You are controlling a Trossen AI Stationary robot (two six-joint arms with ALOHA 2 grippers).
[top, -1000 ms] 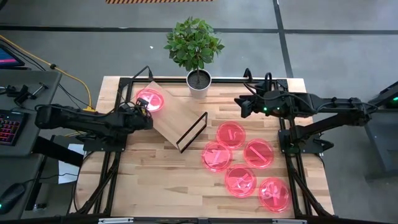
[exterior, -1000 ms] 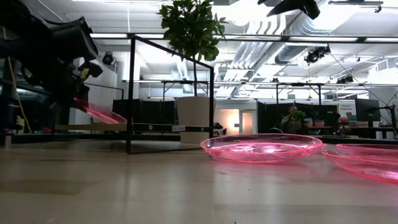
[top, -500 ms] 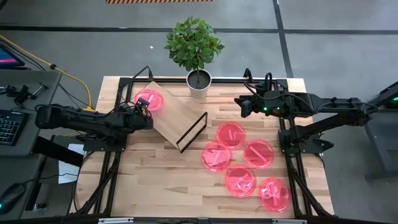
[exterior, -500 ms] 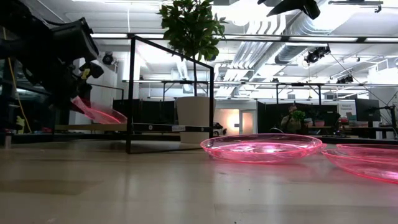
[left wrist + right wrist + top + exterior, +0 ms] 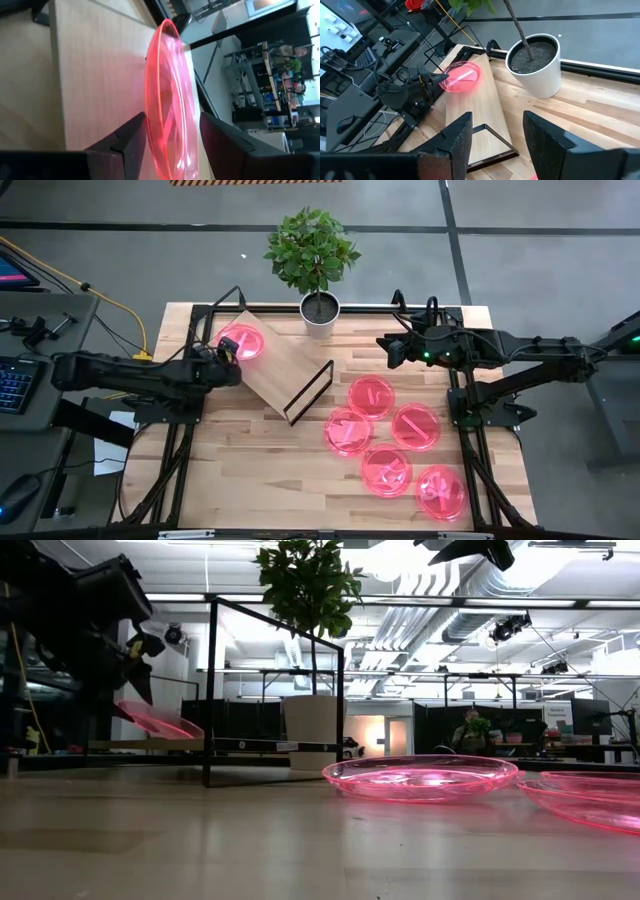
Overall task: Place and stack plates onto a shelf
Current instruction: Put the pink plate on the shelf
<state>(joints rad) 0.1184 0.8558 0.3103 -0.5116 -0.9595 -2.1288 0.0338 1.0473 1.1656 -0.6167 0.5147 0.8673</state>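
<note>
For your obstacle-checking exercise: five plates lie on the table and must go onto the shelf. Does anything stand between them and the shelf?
Nothing on the table between the nearest table plate and the shelf, but the shelf's black wire leg rises at the near end, so plates must clear it. One plate is still tilted over the board, between my left gripper's fingers.
</note>
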